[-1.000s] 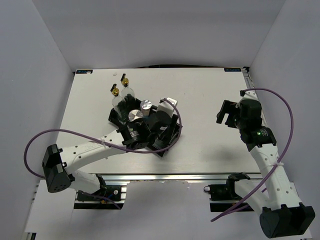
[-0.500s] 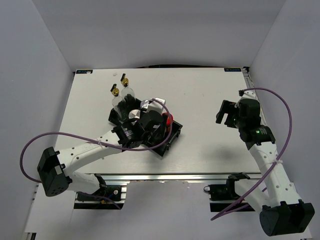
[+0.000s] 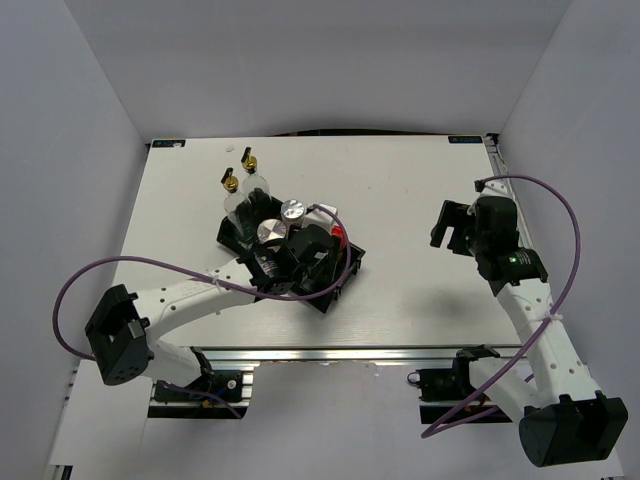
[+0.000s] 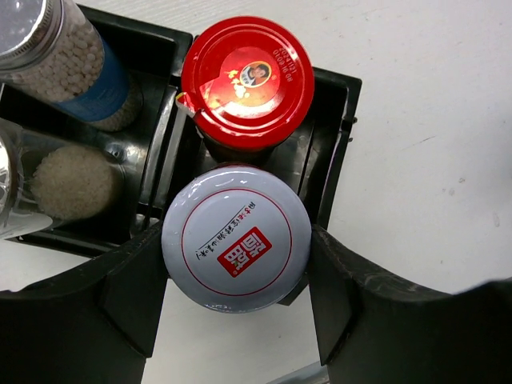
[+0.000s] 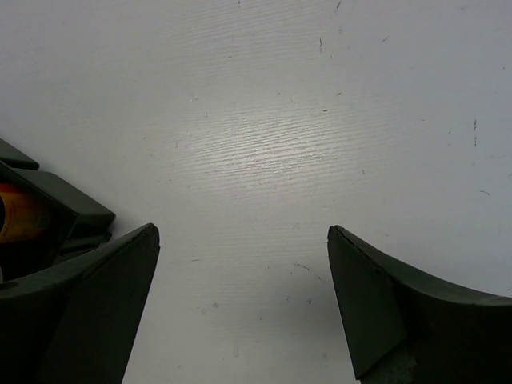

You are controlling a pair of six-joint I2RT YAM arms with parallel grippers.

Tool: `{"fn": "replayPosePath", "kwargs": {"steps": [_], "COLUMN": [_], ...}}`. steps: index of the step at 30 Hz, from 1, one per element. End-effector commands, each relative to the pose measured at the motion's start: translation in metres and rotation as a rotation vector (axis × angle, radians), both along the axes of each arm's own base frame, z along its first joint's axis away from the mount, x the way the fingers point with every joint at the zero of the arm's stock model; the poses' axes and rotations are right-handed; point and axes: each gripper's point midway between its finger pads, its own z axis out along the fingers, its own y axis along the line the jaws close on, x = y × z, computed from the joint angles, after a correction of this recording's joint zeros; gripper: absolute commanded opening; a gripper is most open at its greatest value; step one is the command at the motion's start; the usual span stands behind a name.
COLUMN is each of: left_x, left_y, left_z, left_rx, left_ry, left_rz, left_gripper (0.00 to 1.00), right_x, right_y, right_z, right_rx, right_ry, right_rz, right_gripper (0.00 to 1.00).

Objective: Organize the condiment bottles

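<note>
My left gripper (image 4: 237, 264) is shut on a white-lidded jar (image 4: 237, 237) with a red logo. It holds the jar over the near end of the right compartment of the black tray (image 4: 332, 104). A red-lidded jar (image 4: 246, 82) stands in that compartment just beyond it. Two silver-lidded shaker jars (image 3: 292, 208) (image 3: 268, 232) stand in the tray. Two clear glass bottles with gold spout caps (image 3: 230, 182) (image 3: 249, 162) stand at its far left end. In the top view my left gripper (image 3: 312, 250) hides the white-lidded jar. My right gripper (image 5: 244, 240) is open and empty.
The right gripper (image 3: 452, 225) hovers over bare white table (image 3: 400, 190) to the right of the tray, whose corner (image 5: 48, 204) shows at the left of the right wrist view. White walls enclose the table on three sides.
My left gripper has shifted a little left and back over the tray with the white-lidded jar. The red-lidded jar now shows beside it. The right arm has barely moved.
</note>
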Motion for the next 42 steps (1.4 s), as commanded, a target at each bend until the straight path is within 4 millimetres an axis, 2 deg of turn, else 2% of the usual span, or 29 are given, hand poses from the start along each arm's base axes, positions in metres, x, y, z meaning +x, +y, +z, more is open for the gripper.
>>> {"fn": "replayPosePath", "kwargs": {"steps": [1, 10, 13, 15, 16, 17, 19, 20, 21, 25, 28, 33, 35, 39, 40, 42], "left_x": [0.01, 0.02, 0.021, 0.021, 0.021, 0.021, 0.02, 0.021, 0.021, 0.019, 0.019, 0.021, 0.023, 0.028, 0.03, 0.035], "left_y": [-0.009, -0.01, -0.01, -0.01, -0.01, -0.009, -0.009, -0.008, -0.008, -0.007, -0.008, -0.004, -0.004, -0.001, 0.0, 0.012], "left_z": [0.021, -0.01, -0.019, -0.022, -0.023, -0.024, -0.026, -0.027, -0.027, -0.026, -0.02, -0.007, 0.005, 0.045, 0.066, 0.082], "left_rx": [-0.1, -0.077, -0.068, -0.063, -0.065, -0.062, -0.058, -0.057, -0.059, -0.06, -0.062, -0.055, -0.057, -0.07, -0.102, -0.095], "left_ry": [-0.052, 0.011, 0.035, 0.042, 0.044, 0.044, 0.048, 0.05, 0.052, 0.057, 0.055, 0.037, 0.029, -0.032, -0.065, -0.12], "left_rz": [0.02, 0.035, 0.031, 0.033, 0.035, 0.034, 0.033, 0.037, 0.037, 0.04, 0.037, 0.052, 0.05, 0.05, 0.058, 0.107], "left_gripper": [0.0, 0.0, 0.07, 0.2, 0.29, 0.43, 0.5, 0.56, 0.65, 0.83, 0.89, 0.94, 0.94, 0.94, 0.95, 0.95], "right_x": [0.006, 0.005, 0.005, 0.005, 0.005, 0.004, 0.004, 0.004, 0.004, 0.004, 0.003, 0.003, 0.002, 0.002, 0.002, 0.002], "right_y": [0.002, 0.002, 0.001, 0.001, 0.001, 0.001, 0.001, 0.001, 0.001, 0.002, 0.002, 0.001, 0.0, -0.001, -0.003, -0.004], "right_z": [0.001, -0.001, -0.001, -0.002, -0.001, -0.002, -0.002, -0.001, -0.002, -0.001, 0.0, 0.005, 0.006, 0.012, 0.013, 0.013], "right_rx": [0.015, 0.014, 0.012, 0.009, 0.01, 0.01, 0.009, 0.011, 0.01, 0.012, 0.013, 0.01, 0.007, 0.006, 0.0, -0.004], "right_ry": [-0.02, -0.014, -0.014, -0.011, -0.013, -0.011, -0.011, -0.013, -0.011, -0.014, -0.014, -0.028, -0.03, -0.053, -0.056, -0.05], "right_rz": [0.003, 0.006, 0.005, 0.005, 0.003, 0.004, 0.005, 0.004, 0.004, 0.006, 0.008, 0.011, 0.008, 0.003, -0.007, -0.014], "right_gripper": [0.9, 0.89, 0.89, 0.89, 0.89, 0.89, 0.89, 0.89, 0.89, 0.9, 0.9, 0.89, 0.89, 0.89, 0.89, 0.89]}}
